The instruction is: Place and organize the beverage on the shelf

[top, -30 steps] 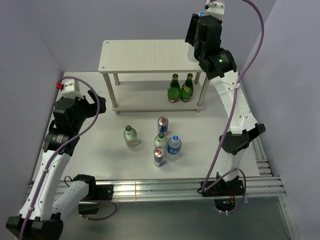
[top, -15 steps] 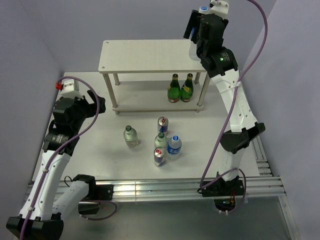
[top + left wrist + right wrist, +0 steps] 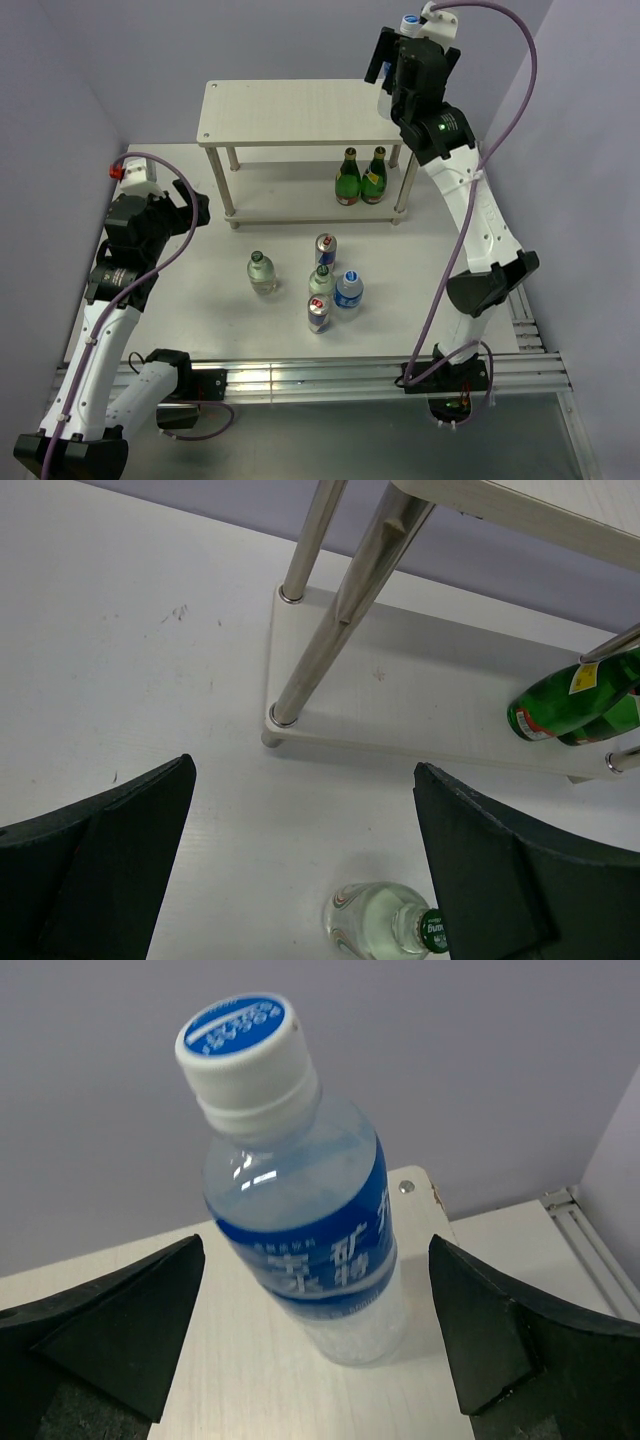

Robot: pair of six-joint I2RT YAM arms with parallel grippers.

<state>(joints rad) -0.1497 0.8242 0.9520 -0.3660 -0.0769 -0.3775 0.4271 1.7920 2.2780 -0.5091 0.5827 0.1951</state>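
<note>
The shelf (image 3: 290, 110) stands at the back of the table. A clear bottle with a blue label and cap (image 3: 300, 1210) stands upright on its top board near the right corner. My right gripper (image 3: 316, 1260) is open, one finger on each side of the bottle and apart from it. From above, the right gripper (image 3: 385, 85) hides most of that bottle. On the table are two cans (image 3: 325, 248) (image 3: 318, 313), a blue-label bottle (image 3: 348, 290) and two green-capped bottles (image 3: 321, 281) (image 3: 261, 271). My left gripper (image 3: 304, 770) hangs open and empty to the left of the left green-capped bottle (image 3: 385, 930).
Two dark green glass bottles (image 3: 347, 178) (image 3: 375, 176) stand on the shelf's lower board at the right, also in the left wrist view (image 3: 560, 708). Silver shelf legs (image 3: 340, 610) rise ahead of the left gripper. A metal rail (image 3: 330, 375) runs along the near edge.
My right gripper has opened and let go of the blue-label bottle, which stays on the shelf top. The right wrist has barely moved. The left arm has not moved.
</note>
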